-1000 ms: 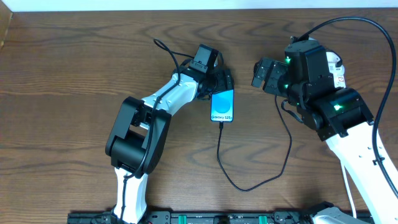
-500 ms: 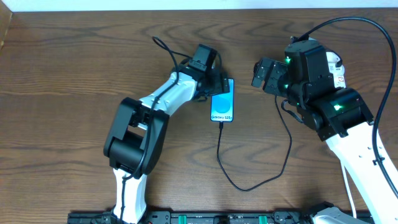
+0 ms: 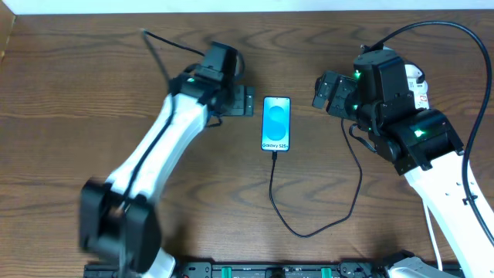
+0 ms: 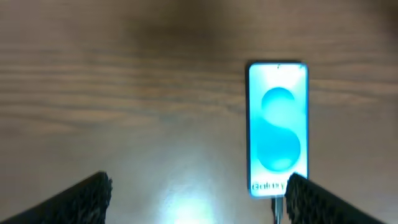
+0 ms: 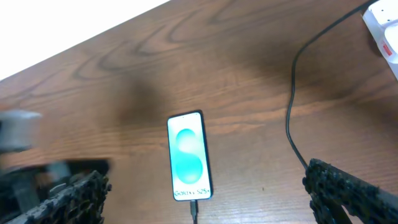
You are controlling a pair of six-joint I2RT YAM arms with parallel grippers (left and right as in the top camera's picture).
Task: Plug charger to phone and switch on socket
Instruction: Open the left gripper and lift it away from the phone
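Observation:
The phone [image 3: 276, 123] lies flat mid-table, its blue screen lit, and also shows in the left wrist view [image 4: 278, 127] and the right wrist view [image 5: 188, 155]. The charger [image 3: 275, 189], a thin black cable, is plugged into the phone's near end [image 5: 194, 208]. From there it loops round toward the right arm [image 5: 291, 124]. My left gripper [image 3: 244, 100] stands open just left of the phone, holding nothing [image 4: 199, 199]. My right gripper [image 3: 323, 89] hangs open to the phone's right, also empty [image 5: 208, 199]. The socket [image 5: 384, 25] shows only as a white corner; in the overhead view my right arm mostly hides the socket [image 3: 417, 83].
The table [image 3: 69, 116] is dark brown wood. A black cable [image 3: 463, 35] arcs over the right arm near the back right edge. The left arm's own cable [image 3: 158, 50] sticks up toward the back left.
My left arm has swung away to the left, off the phone's far end, leaving the whole phone uncovered. The phone, the cable and the right arm have stayed put.

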